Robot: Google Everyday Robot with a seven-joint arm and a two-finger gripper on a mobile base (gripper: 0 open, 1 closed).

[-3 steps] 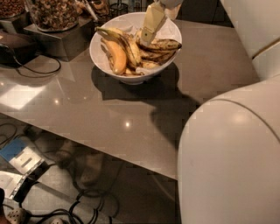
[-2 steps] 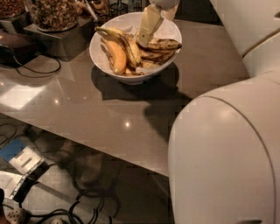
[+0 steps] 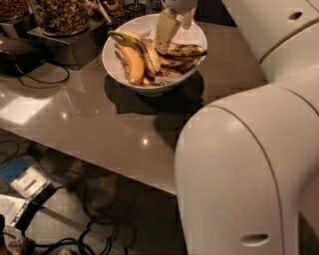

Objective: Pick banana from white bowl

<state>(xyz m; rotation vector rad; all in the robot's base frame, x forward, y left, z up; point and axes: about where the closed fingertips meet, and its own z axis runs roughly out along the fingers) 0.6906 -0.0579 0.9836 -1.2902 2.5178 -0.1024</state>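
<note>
Heavily black-blotched banana beside gripper

- The gripper hangs over the far side of the white bowl, reaching down among the fruit.
- Its lower end seems to touch the banana, the dark, blotched one lying across the right of the bowl.
- A plump orange-yellow banana lies at the left, with a browner bunch between the two.
- The bowl stands on the far part of the grey table.
- The robot's white arm fills the near right.
- A jar of nuts stands far left.
</note>
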